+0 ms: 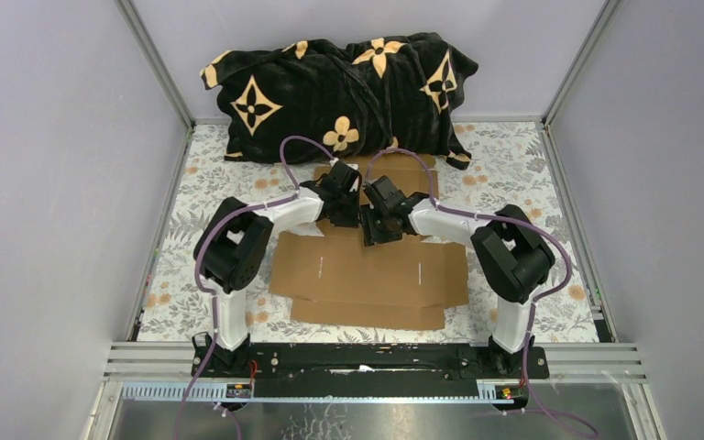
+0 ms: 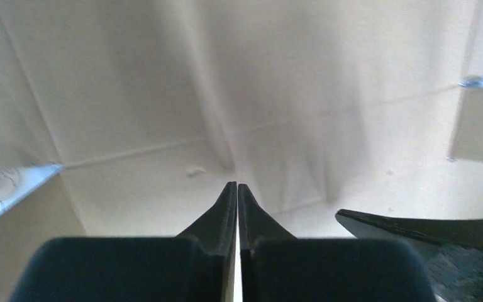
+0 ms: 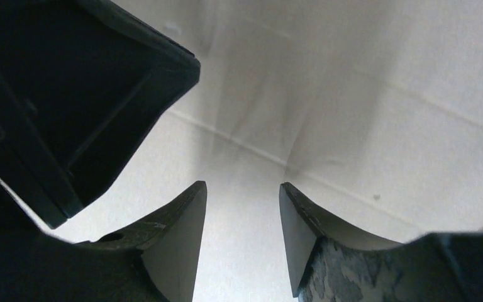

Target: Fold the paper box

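The paper box (image 1: 371,275) is a large brown die-cut cardboard sheet lying flat on the table, with flaps at the near and far sides. Both grippers hang close together over its far middle. My left gripper (image 1: 346,218) is shut with nothing between its fingertips (image 2: 237,185), which point down at the cardboard (image 2: 163,94) by a crease. My right gripper (image 1: 373,234) is open and empty (image 3: 243,189), just above the cardboard (image 3: 383,94). The left gripper's body (image 3: 69,94) fills the right wrist view's upper left. A right finger (image 2: 415,226) shows in the left wrist view.
A black pillow with tan flower marks (image 1: 339,82) lies at the back of the table, just behind the sheet's far flap. The floral tablecloth (image 1: 532,165) shows on both sides of the cardboard. Grey walls and metal rails enclose the table.
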### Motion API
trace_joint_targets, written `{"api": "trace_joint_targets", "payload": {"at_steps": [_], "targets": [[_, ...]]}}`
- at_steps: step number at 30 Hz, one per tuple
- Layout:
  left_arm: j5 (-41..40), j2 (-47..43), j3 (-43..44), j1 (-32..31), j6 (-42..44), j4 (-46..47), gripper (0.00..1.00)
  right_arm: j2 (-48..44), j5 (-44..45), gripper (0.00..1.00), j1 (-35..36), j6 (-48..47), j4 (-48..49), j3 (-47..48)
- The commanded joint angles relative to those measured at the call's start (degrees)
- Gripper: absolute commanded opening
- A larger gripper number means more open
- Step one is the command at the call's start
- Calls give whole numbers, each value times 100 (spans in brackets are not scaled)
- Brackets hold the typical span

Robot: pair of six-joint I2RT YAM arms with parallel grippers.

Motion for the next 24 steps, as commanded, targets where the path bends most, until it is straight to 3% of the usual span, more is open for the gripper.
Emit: {"api": "trace_joint_targets", "payload": {"at_steps": [1, 6, 9, 10, 15, 20, 24], "targets": [[373, -802, 10, -115, 8, 444, 14, -919, -341, 55, 192, 4, -315, -101], [174, -1370, 462, -119, 111, -60, 47, -1428, -445, 60, 196, -24, -607, 56], [-70, -1743, 604, -111, -6, -476, 91, -1688, -481, 63, 197, -82, -840, 120], [-157, -1965, 588, -106, -84, -631, 98, -1758, -507, 64, 195, -114, -937, 134], [-31, -2847, -71, -8, -631, -902, 99, -2154, -766, 65, 219, -267, -1417, 29], [-95, -4136, -1296, -5, -1360, -907, 99, -2701, -823, 65, 387, -272, -1578, -369], [-565, -5084, -1926, 48, -1699, -1056, 99, -2955, -689, 65, 1009, -345, -1578, -578]]}}
